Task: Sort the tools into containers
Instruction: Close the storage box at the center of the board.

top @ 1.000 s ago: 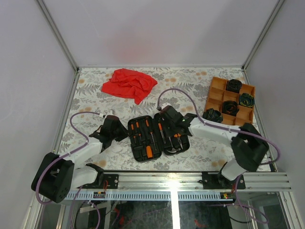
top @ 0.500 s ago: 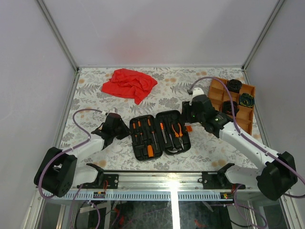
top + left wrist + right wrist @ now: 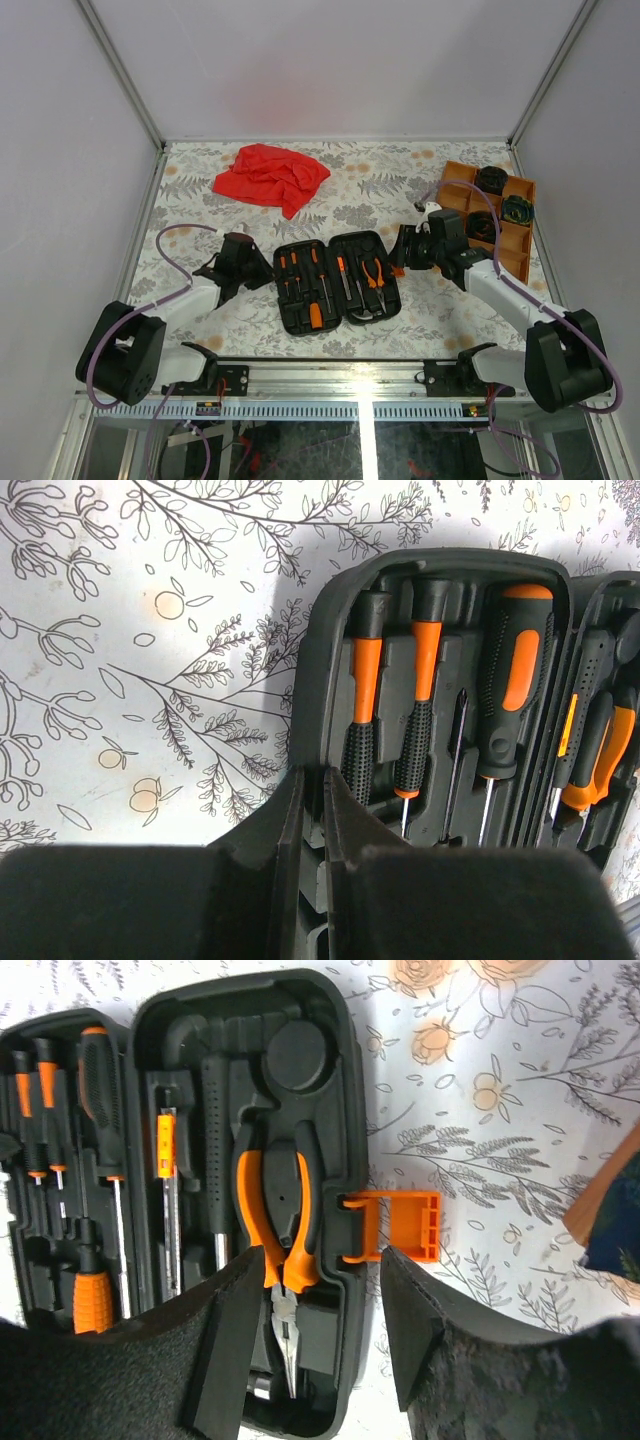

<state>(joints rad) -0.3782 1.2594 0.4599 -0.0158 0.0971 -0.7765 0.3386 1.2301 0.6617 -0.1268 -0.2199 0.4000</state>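
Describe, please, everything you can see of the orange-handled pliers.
The pliers have curved orange-and-black handles and slim, closed steel jaws. They lie flat in a moulded slot in the latch-side half of the open black case, touched only by it.

Black tool case [image 3: 300, 1055], orange-and-black screwdrivers [image 3: 515, 670]; orange tray [image 3: 458, 175] right edge; red cloth [image 3: 270, 175]; white worktop [image 3: 380, 185], grey-orange floral print.

Soft, even overhead light washes the floral bench [image 3: 180, 222], the tool case [image 3: 330, 630] casting a faint shadow, while the right pincer [image 3: 318, 1280] looms dark and blurred close to the lens.
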